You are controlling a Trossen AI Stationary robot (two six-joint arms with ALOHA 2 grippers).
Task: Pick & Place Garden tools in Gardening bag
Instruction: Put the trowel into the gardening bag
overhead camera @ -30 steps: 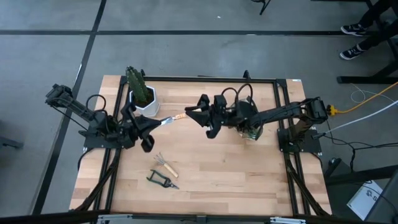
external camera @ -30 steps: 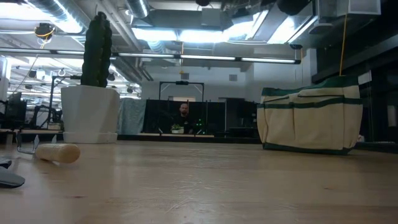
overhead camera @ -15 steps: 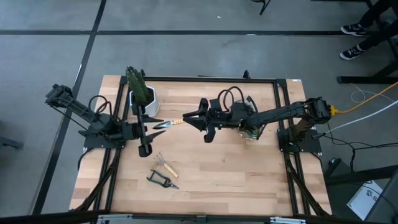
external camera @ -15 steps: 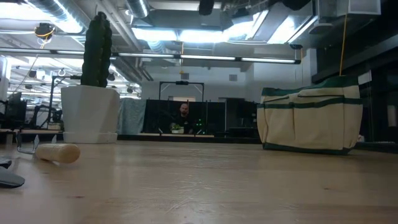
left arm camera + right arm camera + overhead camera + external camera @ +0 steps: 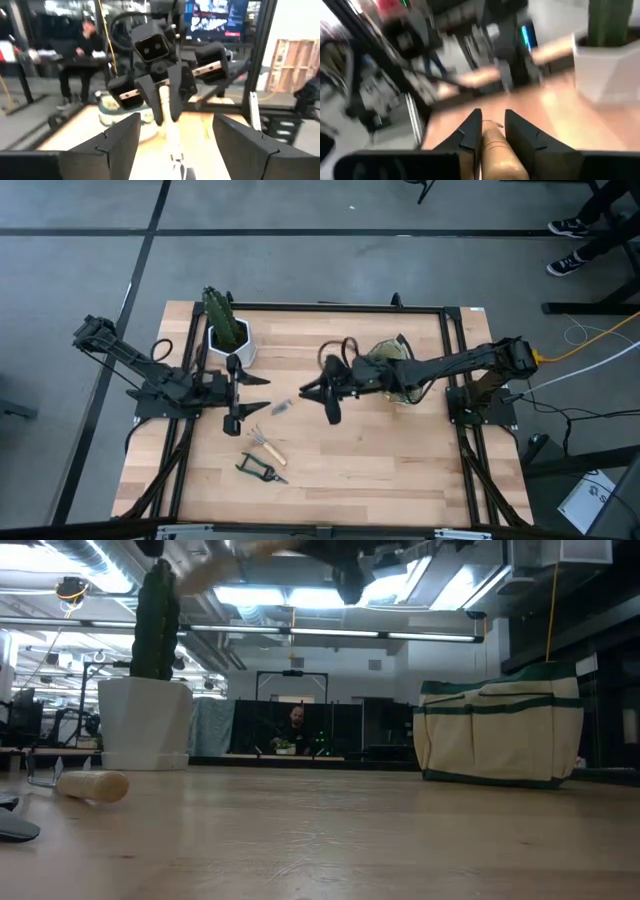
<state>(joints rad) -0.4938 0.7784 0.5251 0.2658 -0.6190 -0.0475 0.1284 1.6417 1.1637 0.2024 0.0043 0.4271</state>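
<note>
The trowel (image 5: pixel 284 406) hangs above the table's middle with my right gripper (image 5: pixel 318 391) shut on its wooden handle. Its metal blade points toward my left gripper (image 5: pixel 256 392), which stands open just to the left, its fingers (image 5: pixel 117 142) spread wide and clear of the blade. The claw rake (image 5: pixel 266 446) and the pruning shears (image 5: pixel 261 471) lie flat on the table nearer the front edge. The tan gardening bag (image 5: pixel 500 733) stands upright on the table's right, under my right arm (image 5: pixel 395 372). My right gripper pinches the trowel's wooden handle (image 5: pixel 492 145) between its two fingers. The fingers come nearly level from the table's right and lie along the handle. The trowel is lifted clear of the table, its blade (image 5: pixel 176 152) sticking out past the fingertips toward my left gripper.
A white pot (image 5: pixel 233 340) with a green cactus-like plant stands at the far left, close behind my left gripper. A black frame (image 5: pixel 330 308) runs along the table's edges. A person sits in the room beyond the table (image 5: pixel 296 722).
My left gripper has opened wide, let go of the trowel's blade and rolled about its own axis. My right gripper has tipped from pointing up toward level and sunk a little, carrying the trowel by the handle; the blade has swung toward the near edge.
</note>
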